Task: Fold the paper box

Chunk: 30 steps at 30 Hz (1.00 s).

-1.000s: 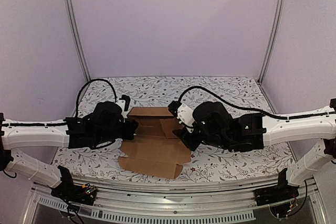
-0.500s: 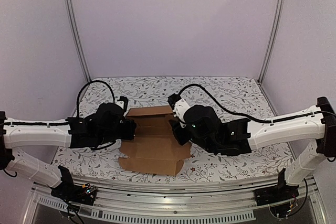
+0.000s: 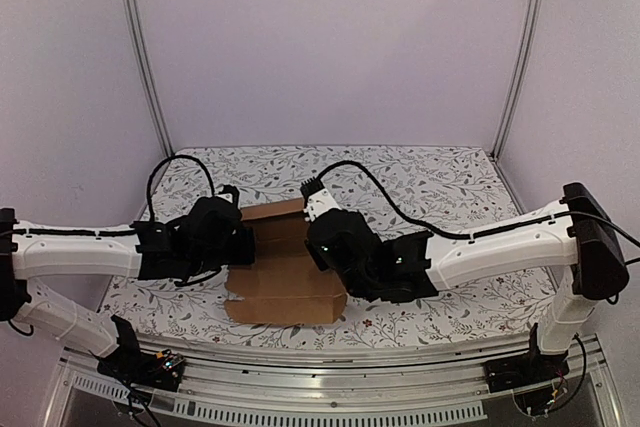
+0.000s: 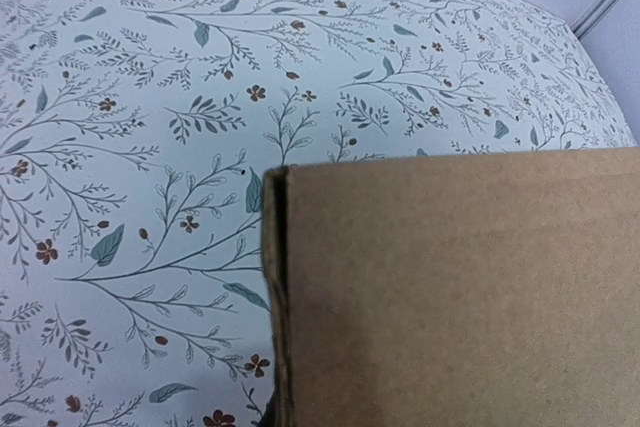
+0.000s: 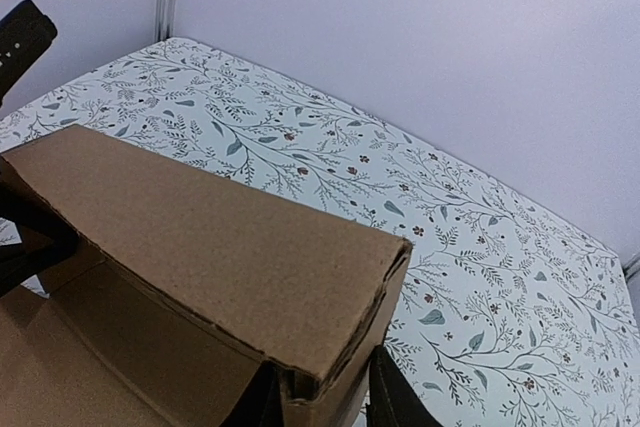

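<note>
box [image 3: 285, 282]: brown cardboard, partly folded, frame centre
left gripper [image 3: 245, 244]: closed, at its left edge
right gripper [image 5: 325, 392]: pinching a raised wall

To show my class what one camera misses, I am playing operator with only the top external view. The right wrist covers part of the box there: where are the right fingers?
Observer: In the right wrist view the right fingers stand one on each side of an end corner of a raised wall of the paper box. Whether they pinch it I cannot tell.
Operator: Is that wall one plain sheet?
Observer: No. It has a flat top face, with cardboard turned down at its end.
Operator: And the left wrist view?
Observer: A cardboard panel faces that camera and fills the lower right, with floral cloth showing beyond its left edge.
</note>
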Tool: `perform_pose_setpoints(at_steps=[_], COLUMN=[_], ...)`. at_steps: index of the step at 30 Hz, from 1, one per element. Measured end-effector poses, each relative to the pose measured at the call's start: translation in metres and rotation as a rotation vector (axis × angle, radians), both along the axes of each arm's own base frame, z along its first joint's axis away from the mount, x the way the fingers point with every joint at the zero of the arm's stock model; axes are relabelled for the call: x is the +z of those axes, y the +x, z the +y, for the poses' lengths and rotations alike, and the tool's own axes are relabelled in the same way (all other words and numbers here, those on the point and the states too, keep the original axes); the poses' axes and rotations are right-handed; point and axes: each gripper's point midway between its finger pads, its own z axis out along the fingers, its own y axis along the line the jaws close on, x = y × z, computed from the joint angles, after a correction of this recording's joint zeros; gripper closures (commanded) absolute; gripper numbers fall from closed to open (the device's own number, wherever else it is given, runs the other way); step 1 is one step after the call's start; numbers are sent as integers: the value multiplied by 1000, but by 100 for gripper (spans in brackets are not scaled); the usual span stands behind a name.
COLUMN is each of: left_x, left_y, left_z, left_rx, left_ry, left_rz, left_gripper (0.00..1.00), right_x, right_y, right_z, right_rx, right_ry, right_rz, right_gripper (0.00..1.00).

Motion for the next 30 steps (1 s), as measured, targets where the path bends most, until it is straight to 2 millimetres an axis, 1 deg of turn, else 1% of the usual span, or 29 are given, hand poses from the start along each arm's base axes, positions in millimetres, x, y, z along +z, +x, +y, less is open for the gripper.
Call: perform_pose_setpoints(at_steps=[2,4,7,11,14,18,24,27,30], left_x=[-2,-5,-7,-10,-10,-13,-15,-15,-15], left_y=[0,1,1,1,1,0,-2,-2,-3], left_z=[2,4,7,9,9,7,3,2,0], left_rx=[12,22,39,52,56,47,28,23,14], left_ry=[3,9,15,19,15,16,10,5,4], left_rz=[6,15,25,36,38,49,67,71,73], left_gripper=[100,100,100,100,91,83,75,68,59], right_x=[-1,-4,-8,-9,-9,-9,-12,-10,-9], right_y=[3,6,10,13,13,11,10,11,12], right_z=[3,5,6,5,6,7,7,9,11], right_rx=[-26,-46,-81,-118,-132,-138,-149,-159,-161], right_ry=[-9,-21,-36,-41,-46,-48,-62,-69,-81], right_rz=[-15,-25,-41,-59,-71,-80,-90,-103,-111], right_gripper=[79,85,100,100,100,100,100,100,100])
